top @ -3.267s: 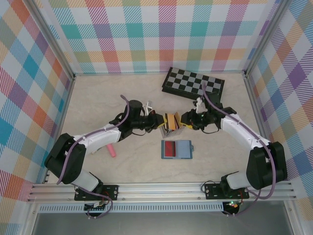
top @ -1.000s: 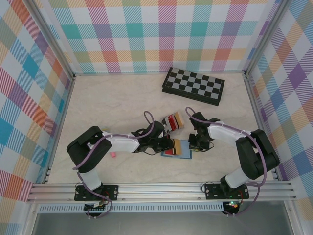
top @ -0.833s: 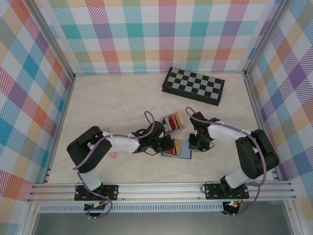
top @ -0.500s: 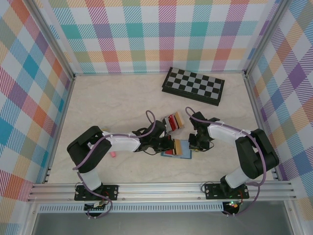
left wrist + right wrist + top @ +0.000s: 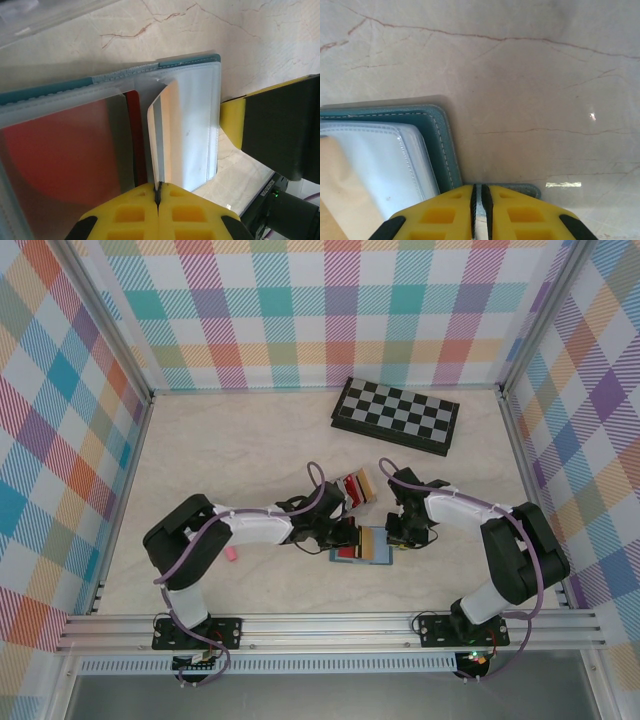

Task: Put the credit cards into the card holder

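Marbled table, checked walls. My left gripper is pinching a tan card edge-on over the open card holder, which is lying near the table's near edge. My right gripper is clamping its rim. Inserting seems under way; next, pushing the card deeper.

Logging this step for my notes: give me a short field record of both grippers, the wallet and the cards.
left gripper: shut on thin tan plastic card, standing on edge at a clear sleeve
right gripper: shut on the edge of the teal folding card holder
red plastic card: inside a holder sleeve
black-and-white chessboard: far side, apart
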`<state>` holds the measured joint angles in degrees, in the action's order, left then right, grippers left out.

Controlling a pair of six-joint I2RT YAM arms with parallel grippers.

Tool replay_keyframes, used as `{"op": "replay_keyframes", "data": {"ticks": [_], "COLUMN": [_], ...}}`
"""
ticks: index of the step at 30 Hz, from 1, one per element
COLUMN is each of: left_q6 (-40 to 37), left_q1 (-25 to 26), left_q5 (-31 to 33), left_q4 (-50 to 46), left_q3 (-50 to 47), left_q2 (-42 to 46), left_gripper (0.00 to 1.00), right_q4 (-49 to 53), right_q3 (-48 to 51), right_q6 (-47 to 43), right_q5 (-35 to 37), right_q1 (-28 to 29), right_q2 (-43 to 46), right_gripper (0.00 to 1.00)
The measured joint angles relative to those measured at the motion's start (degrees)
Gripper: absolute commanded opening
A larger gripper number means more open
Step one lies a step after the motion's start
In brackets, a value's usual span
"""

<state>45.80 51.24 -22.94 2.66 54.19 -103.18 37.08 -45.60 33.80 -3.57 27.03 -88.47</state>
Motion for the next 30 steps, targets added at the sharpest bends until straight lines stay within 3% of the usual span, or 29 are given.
{"op": "replay_keyframes", "data": {"ticks": [24,30], "left_q6": [2.5,2.3], "left_q1": [2.2,2.9], "left_q5": [0.1,2.4], "left_q4": [-1.2,-2.8], "left_q3": [5.7,5.8], "left_q2": [-5.7,-4.5], "left_gripper": [0.23,0.36], "right_q4": [0.0,0.3], "right_q3": [0.0,-0.2], "right_q6": [0.0,0.0], "right_q5": [-0.1,0.4], "right_q1": [0.0,0.0], "right_q2": [-0.1,0.1], "right_gripper": [0.17,0.21]}}
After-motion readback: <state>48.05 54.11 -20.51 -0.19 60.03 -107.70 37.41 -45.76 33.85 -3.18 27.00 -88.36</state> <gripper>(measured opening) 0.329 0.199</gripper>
